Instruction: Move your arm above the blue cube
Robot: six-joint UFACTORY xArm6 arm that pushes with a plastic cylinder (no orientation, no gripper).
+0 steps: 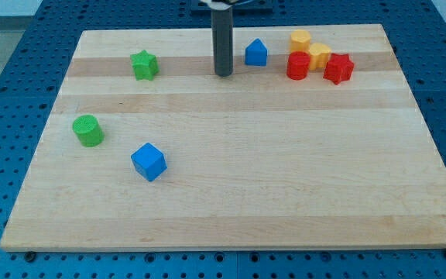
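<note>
The blue cube (148, 161) lies on the wooden board (285, 178) at the view's lower left. My tip (223, 74) rests on the board near the view's top centre, well above and to the right of the blue cube. A blue house-shaped block (256, 53) sits just right of the rod, apart from it. The rod comes down from the view's top edge.
A green star (144, 64) lies left of my tip. A green cylinder (88, 130) lies left of the blue cube. At the top right a yellow cylinder (300, 39), a yellow block (319, 54), a red cylinder (298, 65) and a red star (337, 68) cluster together.
</note>
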